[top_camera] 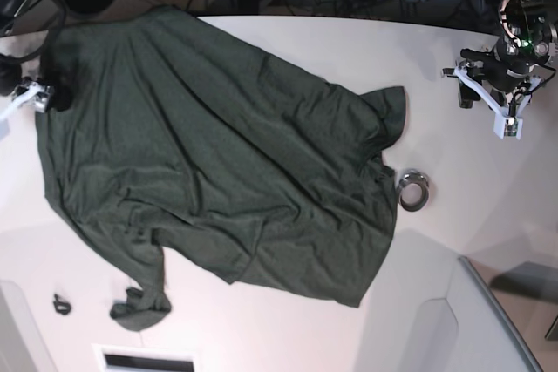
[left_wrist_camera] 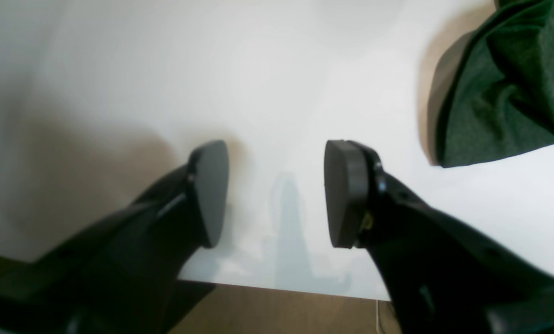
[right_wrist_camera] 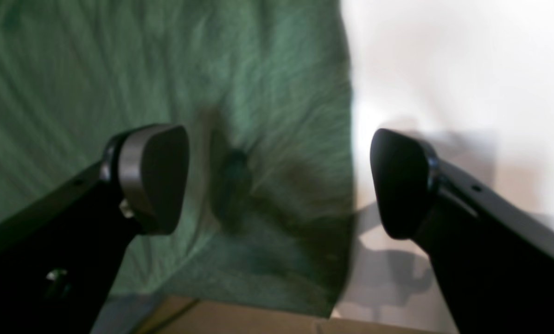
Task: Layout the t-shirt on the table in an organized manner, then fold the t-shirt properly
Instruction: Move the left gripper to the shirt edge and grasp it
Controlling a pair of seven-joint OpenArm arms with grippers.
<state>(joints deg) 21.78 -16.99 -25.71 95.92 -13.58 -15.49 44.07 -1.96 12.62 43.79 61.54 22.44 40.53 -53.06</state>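
right gripper (right_wrist_camera: pixel 279 181): jaws standing wide apart, holding nothing, hovering over the edge of the t-shirt (right_wrist_camera: pixel 119 83) where a small pinched ridge is standing up.
left gripper (left_wrist_camera: pixel 277 192): jaws spread, empty, hanging above bare table (left_wrist_camera: pixel 165 69) near the far edge, with one cloth corner lying off to its side.
t-shirt position: lying spread but skewed across the table in the base view, one sleeve (top_camera: pixel 139 307) bunching near the front, another corner reaching toward a small metal ring (top_camera: pixel 413 190).
step in hand: judging by this, the laying-out is going on; each gripper ought to be pinching a hem or shoulder low at the edge, then pulling outward evenly so wrinkles flatten.
materials: soft dark green knit, creasing in diagonal folds; smooth glossy white tabletop; matte rounded gripper pads (right_wrist_camera: pixel 156 178).
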